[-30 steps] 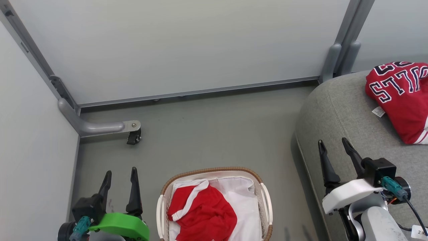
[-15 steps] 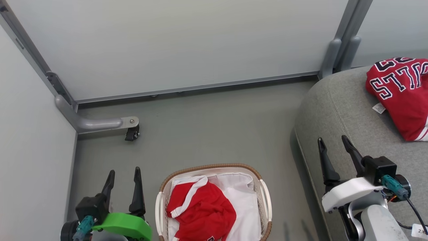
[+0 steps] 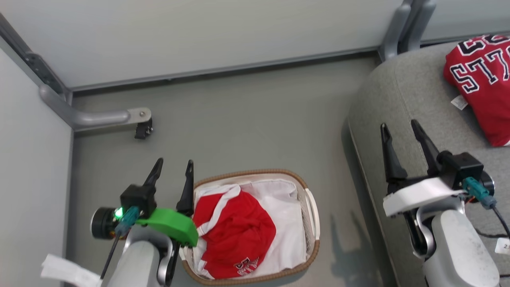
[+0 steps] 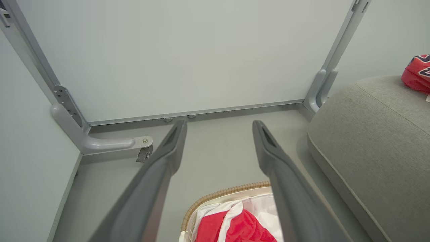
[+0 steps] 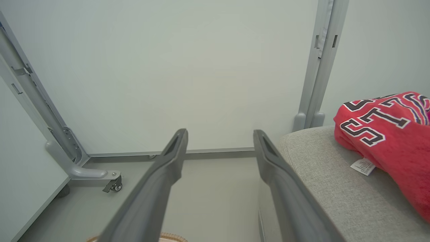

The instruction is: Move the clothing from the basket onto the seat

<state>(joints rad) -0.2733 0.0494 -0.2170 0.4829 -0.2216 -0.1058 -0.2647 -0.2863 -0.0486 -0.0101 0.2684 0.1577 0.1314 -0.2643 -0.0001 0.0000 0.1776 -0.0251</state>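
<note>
With one red shirt [image 3: 482, 79] on the seat [image 3: 398, 103] at two o'clock, the red clothing [image 3: 235, 231] in the basket [image 3: 255, 174] at six looks next, so the wide-open, empty left claw [image 3: 175, 161] beside it should dip in and pinch.

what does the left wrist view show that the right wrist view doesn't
Left wrist view: the red garment lying in the basket on its white liner. Right wrist view: the lettering and white tag of the jersey on the seat. Both: the seat, some of that jersey, the basket's woven rim, the wheeled foot of the wall frame.
</note>
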